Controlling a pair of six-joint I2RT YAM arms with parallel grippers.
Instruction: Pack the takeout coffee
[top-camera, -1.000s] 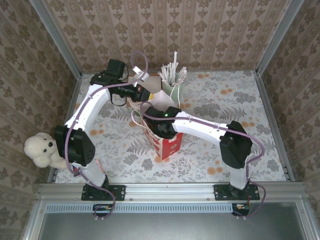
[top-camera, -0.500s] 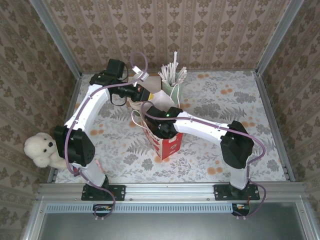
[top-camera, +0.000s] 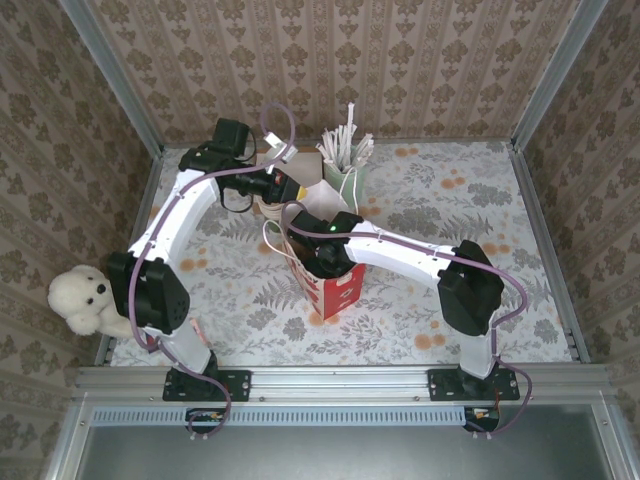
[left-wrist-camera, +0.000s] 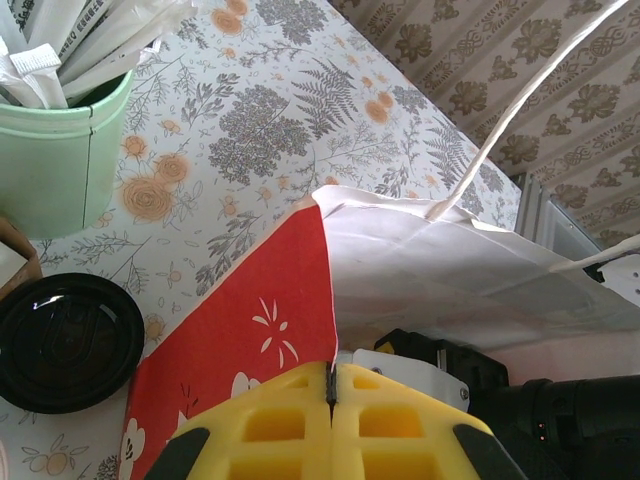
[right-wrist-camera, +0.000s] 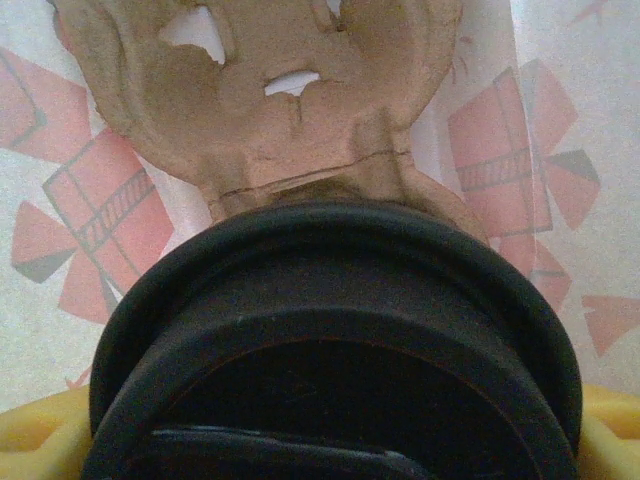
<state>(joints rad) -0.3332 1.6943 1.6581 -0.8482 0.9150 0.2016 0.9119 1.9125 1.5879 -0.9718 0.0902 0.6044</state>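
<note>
A table (top-camera: 470, 200) covered in a flowered cloth is enclosed by patterned wallpaper, and a red paper bag (top-camera: 338, 290) stands at its middle between the two arms. Over the last second almost nothing has been altered. The bag, the arms and the things around them are found in the same places, with only a slight settling of the right arm over the bag's mouth.

The left gripper (left-wrist-camera: 330, 392) is seen pinched fully together on the bag's upper edge, so that the mouth is held pulled open. The right gripper (right-wrist-camera: 320, 440) is reached down inside the bag. Its yellow fingers (right-wrist-camera: 35, 435) are spread wide to either side of the coffee (right-wrist-camera: 330, 340), whose black lid is clasped between them. Below the cup a brown cardboard tray (right-wrist-camera: 270, 90) is seen lying on the bag's floor; whether the cup already rests on it cannot be told.

The stillness is judged to mean that the lowering is at or near its end and that release is the step in hand. Outside the bag, another black lid (left-wrist-camera: 65, 340) is seen beside the red wall, with a mint cup of straws (left-wrist-camera: 60, 160) just behind it.
</note>
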